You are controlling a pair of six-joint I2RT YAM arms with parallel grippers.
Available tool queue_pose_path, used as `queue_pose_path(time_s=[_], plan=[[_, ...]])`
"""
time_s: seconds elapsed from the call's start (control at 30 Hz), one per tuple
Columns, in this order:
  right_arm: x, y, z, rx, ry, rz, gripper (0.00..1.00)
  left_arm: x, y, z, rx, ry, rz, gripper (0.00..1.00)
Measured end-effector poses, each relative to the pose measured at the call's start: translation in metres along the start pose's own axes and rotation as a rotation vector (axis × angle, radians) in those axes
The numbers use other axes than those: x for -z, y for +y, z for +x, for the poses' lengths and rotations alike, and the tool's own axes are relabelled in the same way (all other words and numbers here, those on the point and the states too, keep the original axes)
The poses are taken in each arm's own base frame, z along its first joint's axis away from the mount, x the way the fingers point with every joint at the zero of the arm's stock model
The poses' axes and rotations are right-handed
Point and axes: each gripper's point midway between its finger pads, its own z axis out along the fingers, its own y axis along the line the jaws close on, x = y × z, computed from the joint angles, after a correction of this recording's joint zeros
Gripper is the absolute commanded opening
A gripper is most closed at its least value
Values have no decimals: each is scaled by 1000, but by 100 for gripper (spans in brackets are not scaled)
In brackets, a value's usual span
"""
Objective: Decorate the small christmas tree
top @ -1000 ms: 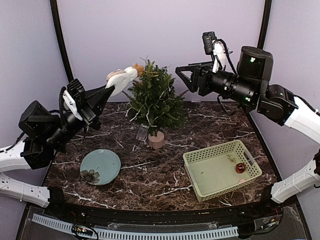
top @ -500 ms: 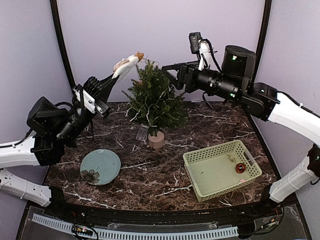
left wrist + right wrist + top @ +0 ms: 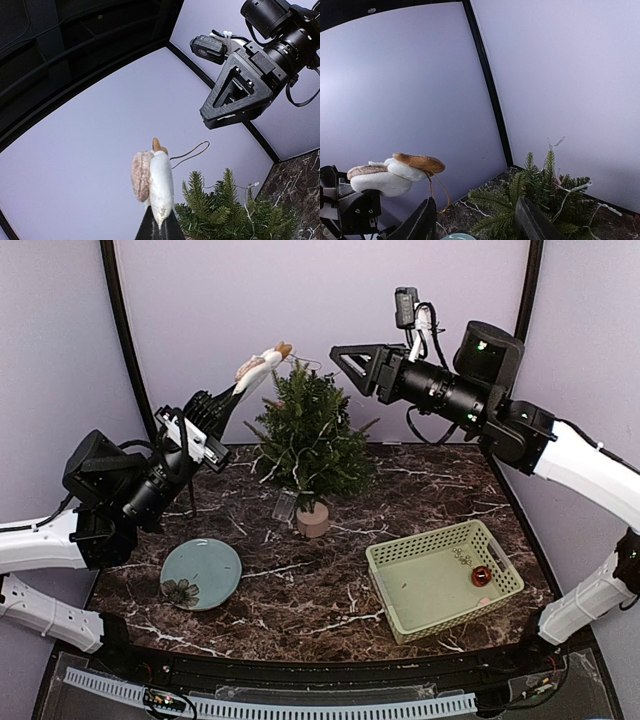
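The small dark-green artificial christmas tree in a beige pot [image 3: 308, 445] stands mid-bench [image 3: 300, 590], strung only with white wire [image 3: 577, 188]. A white plush ornament with a brown cap [image 3: 258, 365] is clamped in the left tool [image 3: 235, 388] beside the treetop — not yet hung. The right tool [image 3: 340, 357] is held open and empty. A red bauble [image 3: 481, 576] lies in the pale-green plastic basket [image 3: 400, 570] — also unhung.

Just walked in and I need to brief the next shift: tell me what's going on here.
Two robot arms are decorating the small christmas tree. The left pincer is shut on a white plush ornament, holding it up beside the top of the tree, its loop not yet on a branch. The right pincer is open and empty, poised on the other side. A red bauble waits in the green basket.
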Motion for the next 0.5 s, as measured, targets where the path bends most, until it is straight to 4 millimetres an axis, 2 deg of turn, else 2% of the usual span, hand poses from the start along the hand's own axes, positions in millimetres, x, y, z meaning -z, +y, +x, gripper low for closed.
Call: queue_pose_path(time_s=[0.2, 0.37, 0.43, 0.5], plan=[[-16, 7, 15, -25, 39, -60, 53, -2, -4, 3, -5, 9, 6, 0], [-29, 5, 34, -40, 85, -77, 38, -4, 0, 2, -3, 7, -5, 0], [-30, 6, 37, -43, 96, -83, 40, -4, 2, 1, -2, 3, -10, 0], [-30, 8, 38, -41, 98, -93, 48, -4, 3, 0, 0, 1, -13, 0]])
